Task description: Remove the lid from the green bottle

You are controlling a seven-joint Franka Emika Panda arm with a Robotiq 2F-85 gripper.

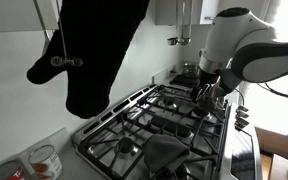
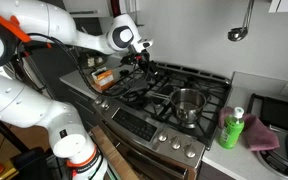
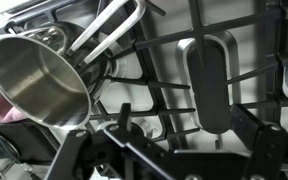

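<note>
The green bottle (image 2: 232, 128) stands upright on the counter just past the stove's edge, bright green on top and darker below, with its lid on. My gripper (image 2: 140, 56) hangs over the stove, far from the bottle. In an exterior view the gripper (image 1: 210, 92) hovers well above the grates. In the wrist view the gripper (image 3: 189, 140) is open and empty, with black grate bars between its fingers. I can make out only a sliver of the bottle in the wrist view.
A steel pot (image 2: 187, 103) sits on a burner between gripper and bottle; it also shows in the wrist view (image 3: 39, 80). A pink cloth (image 2: 261, 135) lies beside the bottle. A black oven mitt (image 1: 94, 50) hangs in front of an exterior camera. An orange box (image 1: 44, 160) stands on the counter.
</note>
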